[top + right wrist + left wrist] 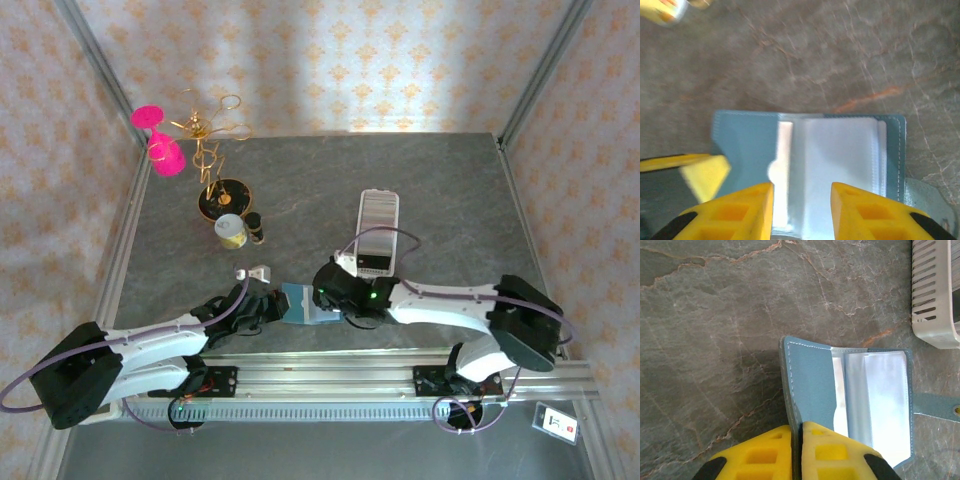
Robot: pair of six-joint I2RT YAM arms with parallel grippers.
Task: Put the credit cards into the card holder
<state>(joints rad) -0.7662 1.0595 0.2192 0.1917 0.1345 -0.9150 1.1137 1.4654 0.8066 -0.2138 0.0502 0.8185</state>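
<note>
The teal card holder (300, 303) lies open on the grey stone table near the front edge, between both grippers. My left gripper (796, 426) is shut on the holder's left cover (812, 385), pinching its edge between the yellow fingers. My right gripper (802, 187) hovers open over the holder's clear inner sleeves (840, 150), with nothing between its fingers. The holder's clasp tab (939, 406) sticks out to the right. The credit cards (379, 213) stand as a striped row in the long white tray (377, 262) just behind the holder.
At the back left stand a gold wire stand (212, 160) with pink pieces (160, 142), a small jar (231, 230) and a dark bottle (256, 229). The small white object (257, 272) left of the holder is part of my left arm. The tray's slotted wall (932, 295) is close on the right.
</note>
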